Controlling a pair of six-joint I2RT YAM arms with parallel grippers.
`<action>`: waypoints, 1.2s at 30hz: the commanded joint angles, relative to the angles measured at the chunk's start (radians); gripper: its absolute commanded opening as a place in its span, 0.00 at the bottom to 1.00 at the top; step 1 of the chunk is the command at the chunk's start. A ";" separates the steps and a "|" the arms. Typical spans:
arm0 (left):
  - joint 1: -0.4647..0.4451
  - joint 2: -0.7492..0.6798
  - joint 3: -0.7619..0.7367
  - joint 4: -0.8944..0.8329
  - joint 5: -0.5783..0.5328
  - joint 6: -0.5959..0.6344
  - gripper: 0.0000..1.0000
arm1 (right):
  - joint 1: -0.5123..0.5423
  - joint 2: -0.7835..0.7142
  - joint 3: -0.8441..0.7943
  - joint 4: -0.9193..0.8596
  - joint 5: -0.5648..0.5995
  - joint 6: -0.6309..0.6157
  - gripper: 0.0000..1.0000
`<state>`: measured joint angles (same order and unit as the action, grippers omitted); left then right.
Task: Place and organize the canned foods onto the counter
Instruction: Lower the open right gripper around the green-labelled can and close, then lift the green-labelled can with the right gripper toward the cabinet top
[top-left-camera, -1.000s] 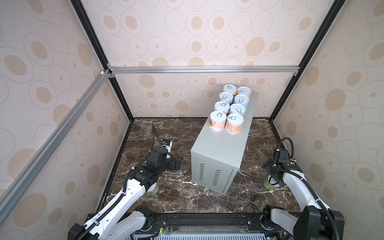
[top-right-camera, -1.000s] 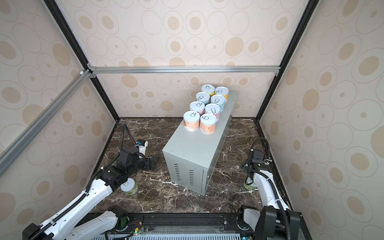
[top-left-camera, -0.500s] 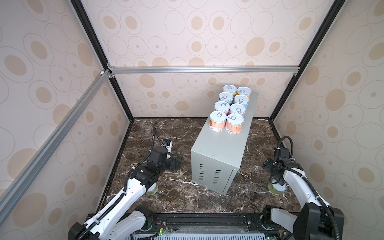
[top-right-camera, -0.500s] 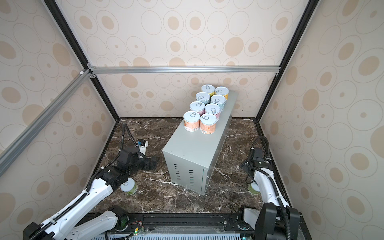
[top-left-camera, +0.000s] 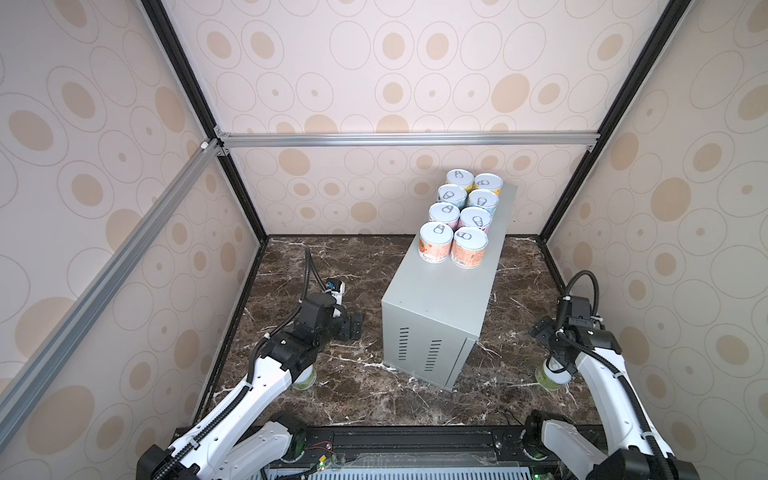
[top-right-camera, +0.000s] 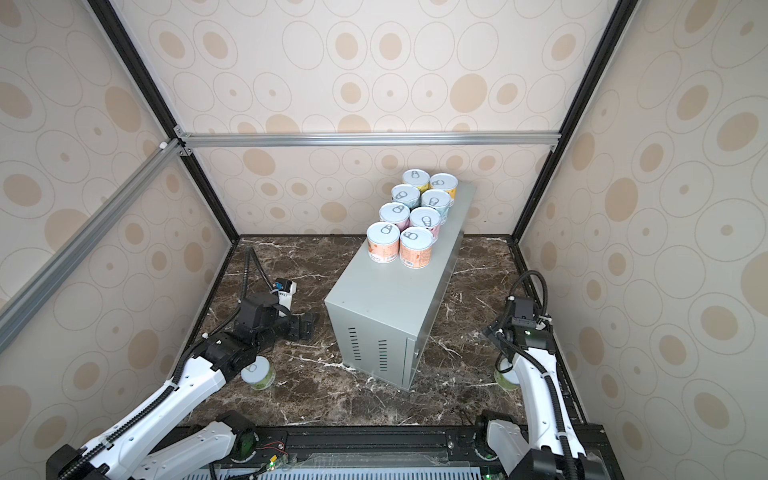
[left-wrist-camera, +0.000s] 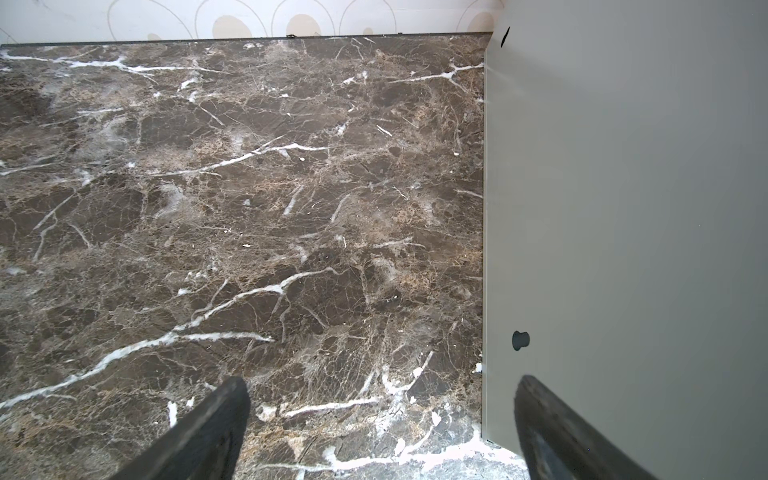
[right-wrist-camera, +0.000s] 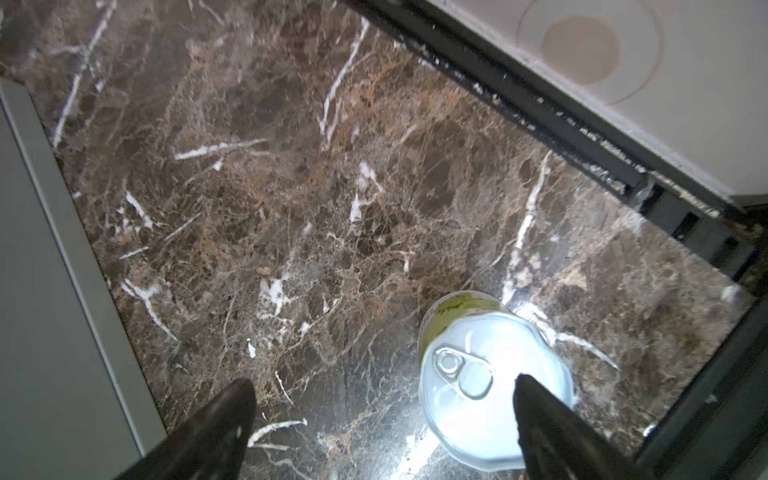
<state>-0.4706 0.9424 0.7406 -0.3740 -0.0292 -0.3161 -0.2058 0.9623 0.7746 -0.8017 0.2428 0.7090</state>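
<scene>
1. Eight cans (top-left-camera: 468, 245) stand paired at the far end of the bench (top-left-camera: 440, 291). The left green can (top-right-camera: 257, 372) and the right green can (right-wrist-camera: 490, 386) sit on the marble (left-wrist-camera: 249, 208), flanking the bench's near end.
2. The left gripper (left-wrist-camera: 382, 382) and right gripper (right-wrist-camera: 384, 381) both gape empty.
3. Pickup step: the right gripper likely needs centring over the right green can before it lowers.

Not much to go on here, tbh: no text or brand can be read. Barcodes (top-left-camera: 459, 262) are seen on the labels of the two front cans (top-left-camera: 435, 245) on the counter (top-left-camera: 440, 299), but the digits can't be made out.
</scene>
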 joint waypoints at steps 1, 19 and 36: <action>-0.002 -0.014 0.002 0.018 0.009 0.023 0.99 | -0.027 -0.020 0.017 -0.098 0.055 -0.003 0.99; -0.003 0.000 0.000 0.015 0.003 0.023 0.99 | -0.176 -0.095 -0.122 -0.058 -0.065 0.000 0.99; -0.002 0.026 0.004 0.012 -0.008 0.026 0.99 | -0.176 0.069 -0.192 0.098 -0.144 -0.025 0.99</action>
<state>-0.4713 0.9661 0.7403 -0.3744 -0.0250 -0.3161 -0.3794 1.0073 0.5961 -0.7460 0.1272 0.6945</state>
